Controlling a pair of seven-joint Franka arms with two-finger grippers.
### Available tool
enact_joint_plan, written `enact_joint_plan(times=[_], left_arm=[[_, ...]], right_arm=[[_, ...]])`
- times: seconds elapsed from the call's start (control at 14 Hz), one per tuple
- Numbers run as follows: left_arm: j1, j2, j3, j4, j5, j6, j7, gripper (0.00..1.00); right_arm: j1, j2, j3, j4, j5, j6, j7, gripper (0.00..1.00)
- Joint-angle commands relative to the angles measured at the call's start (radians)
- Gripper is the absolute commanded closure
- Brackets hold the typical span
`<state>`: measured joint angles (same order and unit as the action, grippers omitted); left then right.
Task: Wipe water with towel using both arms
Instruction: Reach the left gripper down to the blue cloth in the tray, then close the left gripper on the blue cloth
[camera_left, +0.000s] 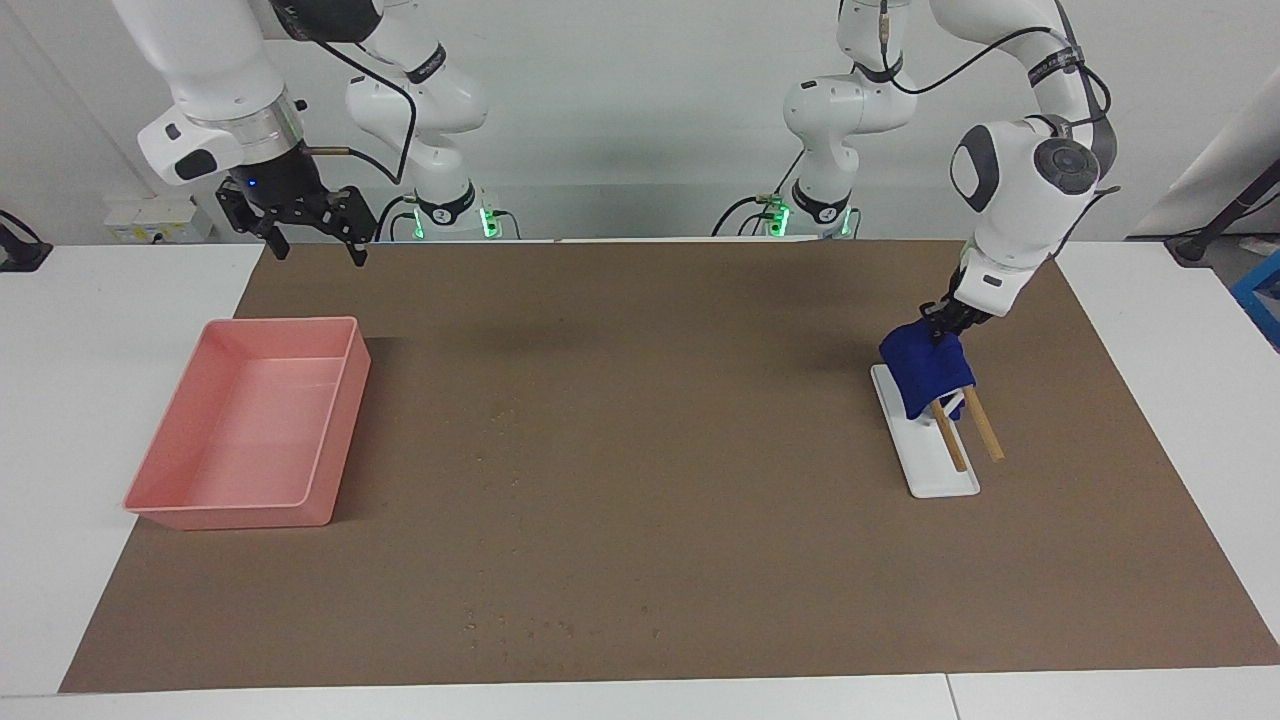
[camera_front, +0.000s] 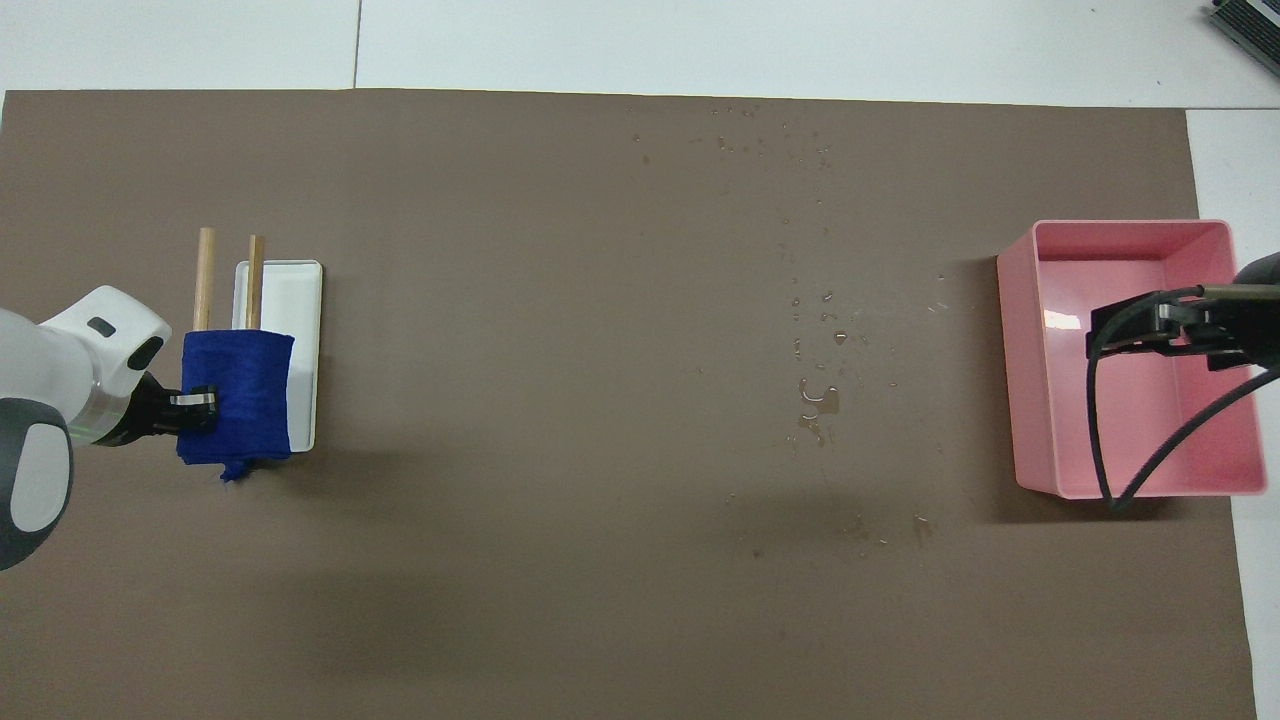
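A blue towel (camera_left: 925, 375) (camera_front: 240, 410) hangs over two wooden rods (camera_left: 985, 430) (camera_front: 205, 270) of a rack with a white base (camera_left: 935, 470) (camera_front: 300, 290), at the left arm's end of the table. My left gripper (camera_left: 938, 330) (camera_front: 200, 402) is shut on the towel's upper fold, at the rack's end nearer the robots. The water (camera_front: 820, 400) (camera_left: 500, 415) is a scatter of tiny droplets on the brown mat, between the rack and the pink bin. High above the bin, my right gripper (camera_left: 320, 252) (camera_front: 1160, 325) hangs open and holds nothing.
A pink bin (camera_left: 200, 505) (camera_front: 1130, 228) stands at the right arm's end of the table. A brown mat (camera_left: 650, 480) covers most of the white table. More droplets (camera_left: 560, 628) (camera_front: 760, 140) lie near the mat's edge farthest from the robots.
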<state>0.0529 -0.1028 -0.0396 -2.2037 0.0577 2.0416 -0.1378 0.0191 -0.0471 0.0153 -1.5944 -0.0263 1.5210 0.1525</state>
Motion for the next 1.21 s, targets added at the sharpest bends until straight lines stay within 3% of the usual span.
enact_joint_plan(times=[0.0,0.36,0.43,0.5,0.64,1.14], left_arm=[[-0.018,0.017,-0.002,0.062,-0.006,-0.081,-0.026,0.77],[-0.018,0.023,-0.014,0.085,-0.012,-0.106,-0.04,0.75],[-0.018,0.023,-0.014,0.084,-0.012,-0.106,-0.04,0.71],[-0.018,0.023,-0.014,0.082,-0.01,-0.104,-0.04,0.54],[-0.018,0.023,-0.014,0.082,-0.01,-0.1,-0.04,0.43],[-0.018,0.022,-0.014,0.073,-0.01,-0.095,-0.055,0.67]], right_arm=[[-0.011,-0.027,0.002,-0.025,0.011,-0.005,-0.025,0.0],[-0.011,-0.027,0.002,-0.025,0.011,-0.005,-0.025,0.0],[-0.011,-0.027,0.002,-0.025,0.011,-0.005,-0.025,0.0],[-0.011,-0.027,0.002,-0.025,0.011,-0.004,-0.025,0.0],[-0.013,-0.027,0.002,-0.025,0.011,-0.005,-0.025,0.0],[-0.011,-0.027,0.002,-0.027,0.011,-0.005,-0.025,0.0]])
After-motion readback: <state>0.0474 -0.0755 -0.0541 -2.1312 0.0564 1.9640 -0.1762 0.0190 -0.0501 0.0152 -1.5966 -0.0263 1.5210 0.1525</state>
